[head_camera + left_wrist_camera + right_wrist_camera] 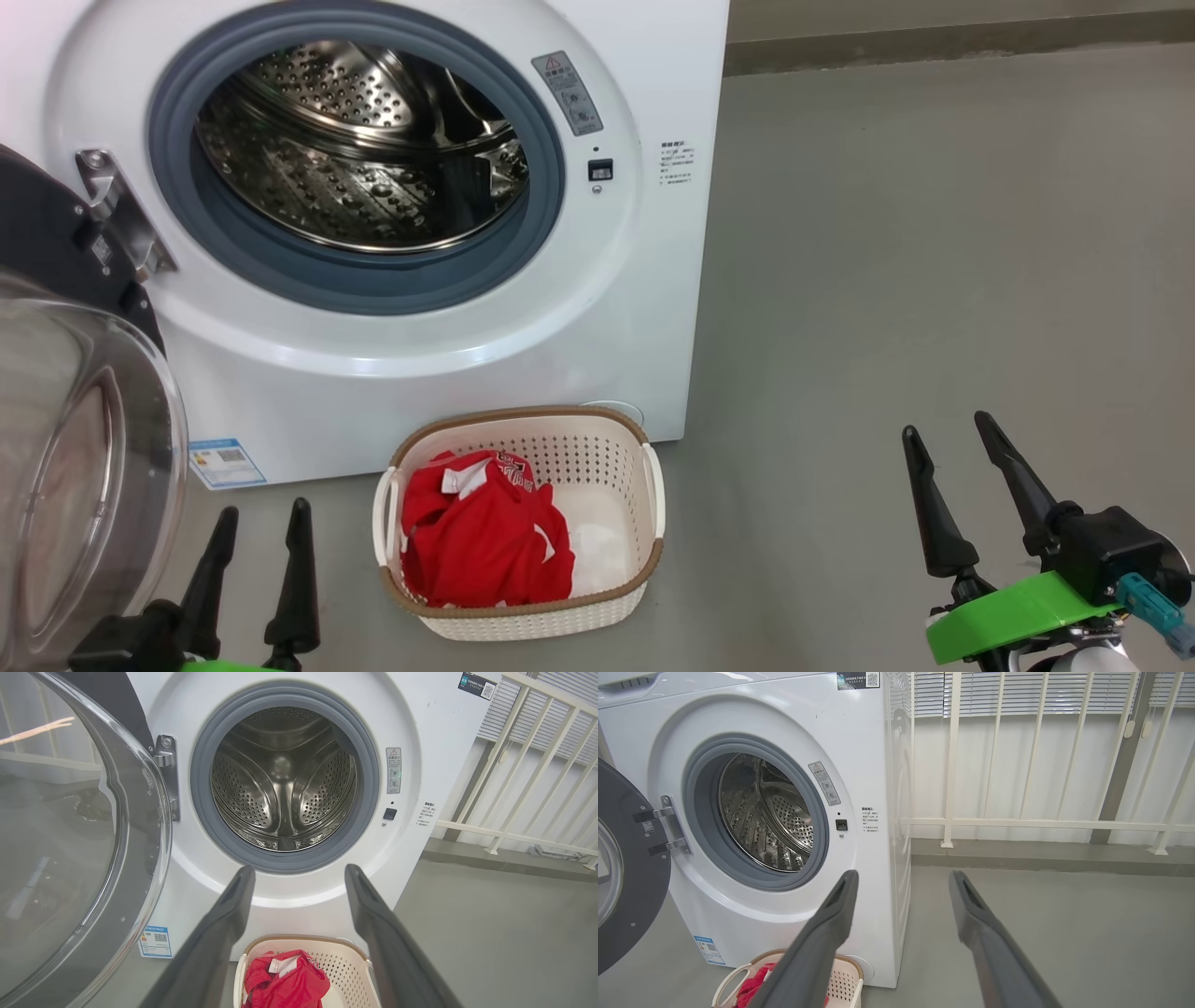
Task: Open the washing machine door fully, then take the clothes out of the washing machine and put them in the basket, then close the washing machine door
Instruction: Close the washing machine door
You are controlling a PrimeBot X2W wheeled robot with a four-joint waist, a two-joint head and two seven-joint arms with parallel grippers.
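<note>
Empty drum (pixel 355 187); clothes (pixel 481 541) in basket (pixel 523 616) at foot of washing machine (pixel 653 280). Open washing machine door (pixel 84 448) hangs off its hinge side, just beside left jaws; right jaws well apart. Both pairs spread, empty. Left nearer for closing.

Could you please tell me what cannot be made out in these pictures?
- Head view: washing machine door, cut off at left edge.
- Head view: how many clothes are in the basket; they are bunched together.
- Head view: print on the blue label, too small.
- Left wrist view: front floor of the drum, behind the gasket.
</note>
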